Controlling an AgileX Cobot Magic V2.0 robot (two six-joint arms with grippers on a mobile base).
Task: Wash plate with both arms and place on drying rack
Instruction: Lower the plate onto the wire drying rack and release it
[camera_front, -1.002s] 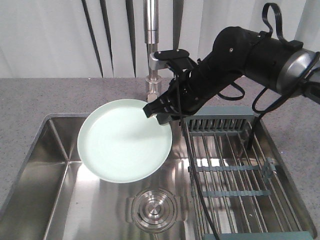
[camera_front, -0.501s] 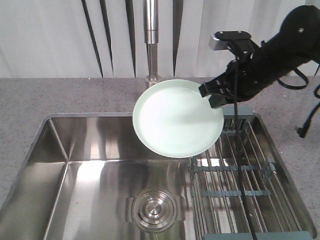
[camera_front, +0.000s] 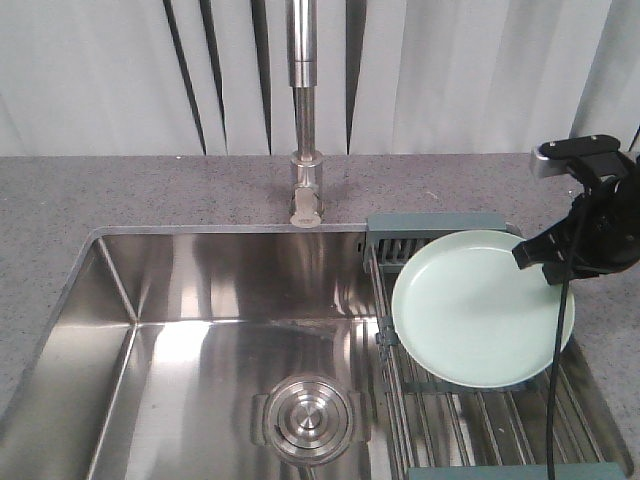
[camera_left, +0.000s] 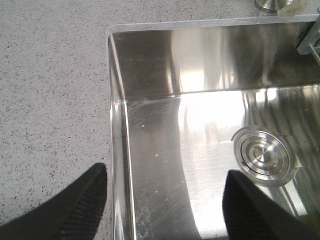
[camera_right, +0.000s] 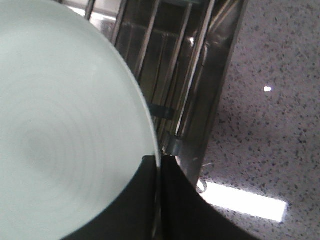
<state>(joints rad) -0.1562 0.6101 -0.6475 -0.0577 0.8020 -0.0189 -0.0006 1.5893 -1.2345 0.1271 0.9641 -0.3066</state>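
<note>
The pale mint-green plate (camera_front: 478, 308) hangs tilted over the drying rack (camera_front: 440, 228), whose metal rods span the right side of the sink. My right gripper (camera_front: 540, 262) is shut on the plate's right rim, and the black arm reaches in from the right edge. The right wrist view shows the plate (camera_right: 60, 130) filling the left side, its rim pinched between the two black fingers (camera_right: 172, 200), with rack rods (camera_right: 172, 70) beneath. My left gripper (camera_left: 162, 197) is open over the sink's left wall, holding nothing; it does not show in the front view.
The steel sink (camera_front: 200, 330) has a round drain (camera_front: 308, 415) in its floor. A tall faucet (camera_front: 304, 110) stands behind the basin. Grey speckled countertop (camera_front: 100, 195) surrounds the sink. The left wrist view shows the sink's left rim (camera_left: 117, 130) and the drain (camera_left: 262, 155).
My right arm has carried the plate rightwards, from above the sink's left half to over the drying rack, and lowered it. The arm has drawn back toward the right edge.
</note>
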